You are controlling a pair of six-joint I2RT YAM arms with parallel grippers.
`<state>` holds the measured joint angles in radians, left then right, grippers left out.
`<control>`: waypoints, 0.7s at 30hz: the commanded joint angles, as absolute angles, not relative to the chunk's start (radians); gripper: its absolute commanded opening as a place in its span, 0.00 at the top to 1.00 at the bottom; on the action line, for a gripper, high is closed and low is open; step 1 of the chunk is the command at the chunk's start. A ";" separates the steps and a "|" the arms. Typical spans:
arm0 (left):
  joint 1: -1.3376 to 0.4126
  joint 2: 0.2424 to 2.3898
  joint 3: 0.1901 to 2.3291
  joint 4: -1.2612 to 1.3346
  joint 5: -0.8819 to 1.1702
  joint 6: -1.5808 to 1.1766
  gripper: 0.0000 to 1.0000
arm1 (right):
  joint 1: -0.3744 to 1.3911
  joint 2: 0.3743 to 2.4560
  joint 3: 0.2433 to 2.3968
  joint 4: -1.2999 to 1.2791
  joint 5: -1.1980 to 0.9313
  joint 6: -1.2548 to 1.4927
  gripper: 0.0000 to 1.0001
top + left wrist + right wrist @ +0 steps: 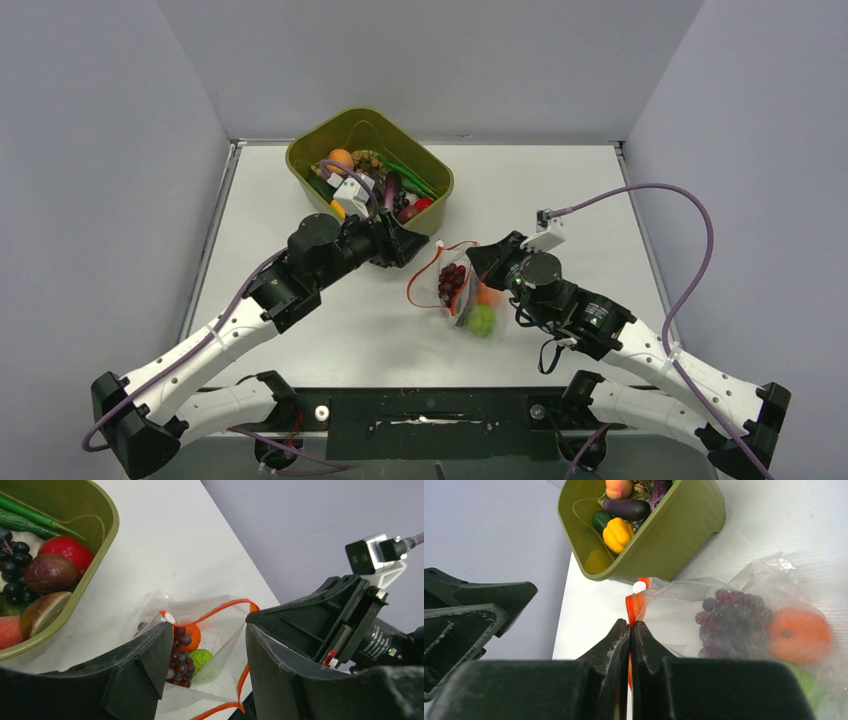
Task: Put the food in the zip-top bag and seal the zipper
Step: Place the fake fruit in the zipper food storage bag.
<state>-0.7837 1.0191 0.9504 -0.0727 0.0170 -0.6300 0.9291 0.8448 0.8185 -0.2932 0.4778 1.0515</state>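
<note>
White tabletop (560,200): clear plastic bag (428,290) part-filled, red-orange zipper (220,608) unsealed, pinched in my right gripper (630,625); left gripper (209,625) agape, empty; toy food (385,185) left in olive-green tub (300,155), twelve o'clock.

Left arm (235,325), right arm (640,345): white links, black joint housings and bases. Left gripper (210,665), right gripper (630,630): matte black, wedge-shaped fingers. A purple cable (690,215) ran to each white wrist camera (547,237). A green indicator light (390,650) glowed on the right wrist.
</note>
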 commanded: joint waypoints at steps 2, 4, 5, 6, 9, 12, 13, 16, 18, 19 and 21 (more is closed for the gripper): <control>-0.787 1.033 0.907 -0.101 0.083 -0.587 0.47 | 0.925 0.825 0.849 -0.232 0.500 1.055 1.00; -0.787 1.052 0.886 -0.114 0.084 -0.578 0.49 | 0.924 0.827 0.848 -0.232 0.500 1.055 1.00; -0.787 1.062 0.876 -0.121 0.082 -0.573 0.51 | 0.925 0.828 0.850 -0.232 0.500 1.057 1.00; -0.787 1.072 0.864 -0.130 0.079 -0.568 0.52 | 0.925 0.829 0.850 -0.230 0.499 1.057 1.00; -0.788 1.097 0.819 -0.129 0.085 -0.557 0.53 | 0.925 0.830 0.851 -0.230 0.500 1.056 1.00; -0.791 1.115 0.781 -0.110 0.096 -0.559 0.53 | 0.925 0.831 0.852 -0.233 0.502 1.055 1.00; -0.792 1.120 0.771 -0.102 0.098 -0.560 0.53 | 0.925 0.831 0.852 -0.233 0.502 1.055 1.00; -0.794 1.138 0.742 -0.073 0.103 -0.563 0.53 | 0.925 0.832 0.851 -0.233 0.504 1.055 1.00; -0.794 1.144 0.727 -0.044 0.108 -0.568 0.54 | 0.925 0.834 0.851 -0.232 0.503 1.055 1.00; -0.794 1.146 0.721 -0.028 0.109 -0.572 0.55 | 0.924 0.836 0.851 -0.232 0.502 1.055 1.00; -0.794 1.149 0.718 -0.013 0.108 -0.572 0.64 | 0.925 0.836 0.851 -0.233 0.502 1.054 1.00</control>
<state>-0.7891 1.1492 0.7132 -0.1169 0.0811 -0.5804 0.9291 0.8452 0.8185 -0.2935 0.4782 1.0515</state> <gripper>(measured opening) 0.434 0.028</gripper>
